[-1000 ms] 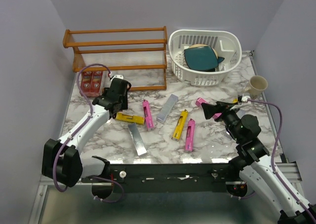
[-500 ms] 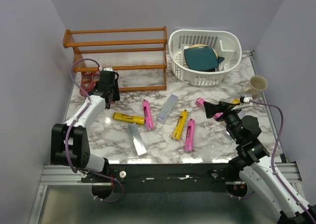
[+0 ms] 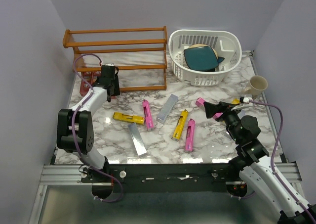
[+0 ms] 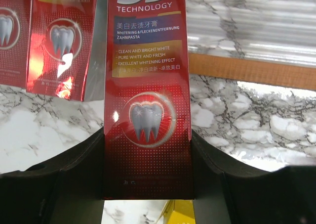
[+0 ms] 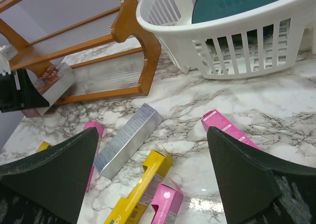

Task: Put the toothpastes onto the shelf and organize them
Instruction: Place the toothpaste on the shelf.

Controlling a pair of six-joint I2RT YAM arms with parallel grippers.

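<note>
A red carton (image 4: pixel 146 61) is clamped in the left gripper (image 4: pixel 146 135) at the left front of the shelf (image 3: pixel 118 42), beside two more red cartons (image 4: pixel 61 41). Yellow, pink and silver cartons (image 3: pixel 168 109) are scattered over the marbled table (image 3: pixel 217 145), above which the right gripper (image 5: pixel 152 132) is held wide open. The table is enclosed by pale lilac walls (image 3: pixel 148 6).

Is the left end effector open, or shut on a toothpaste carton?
Shut on one: the red carton sits between both fingers of the left end effector, touching each.
</note>
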